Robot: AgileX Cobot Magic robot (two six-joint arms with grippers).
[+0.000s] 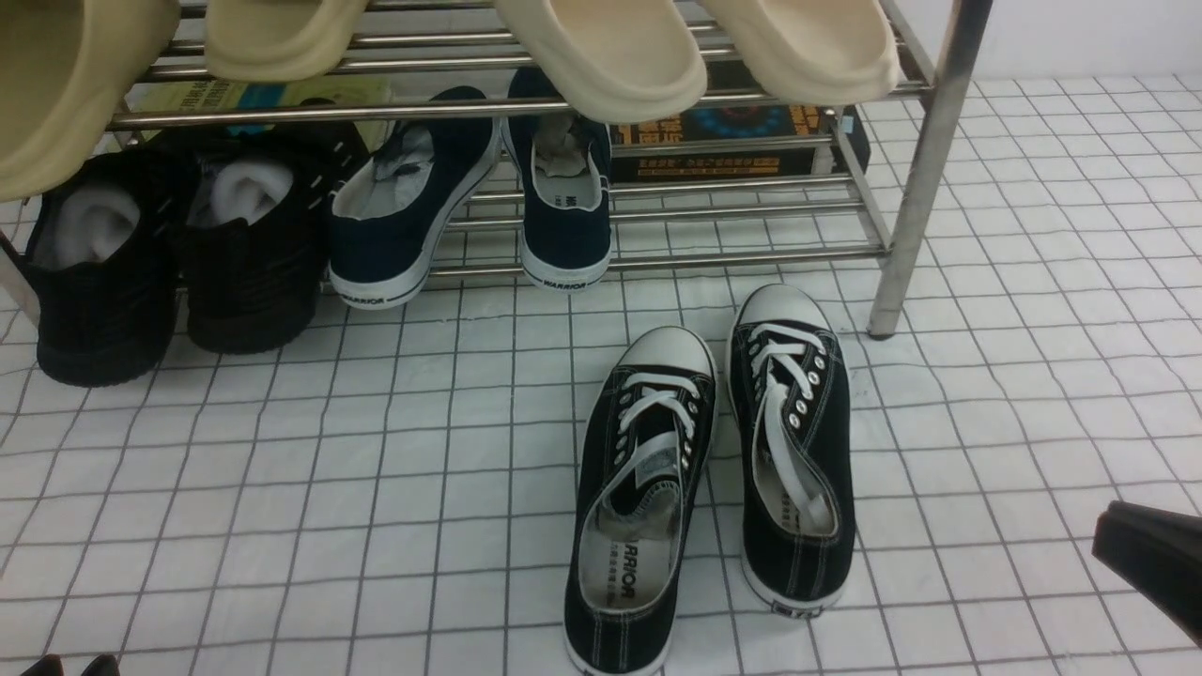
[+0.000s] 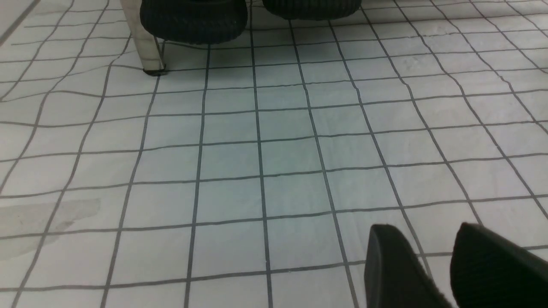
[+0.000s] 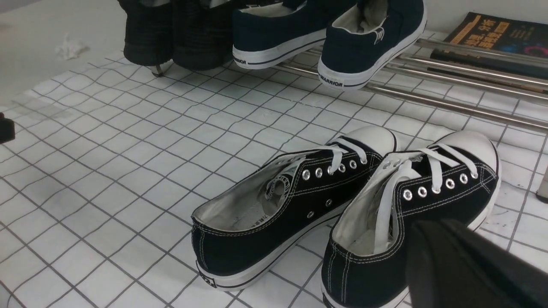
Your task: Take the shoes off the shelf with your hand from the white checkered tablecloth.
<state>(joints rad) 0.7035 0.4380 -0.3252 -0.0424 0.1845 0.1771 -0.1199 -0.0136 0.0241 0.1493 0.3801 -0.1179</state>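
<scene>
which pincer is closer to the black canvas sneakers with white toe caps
Right. The right pincer sits just off the black canvas white-toed sneakers, on their right. The left pincer is far off at the left, across the white checkered tablecloth.

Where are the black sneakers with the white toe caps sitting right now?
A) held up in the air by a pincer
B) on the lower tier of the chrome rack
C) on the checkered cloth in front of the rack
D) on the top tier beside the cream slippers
C: both black sneakers lie side by side on the checkered cloth, toes toward the chrome rack, with no pincer touching them.
</scene>
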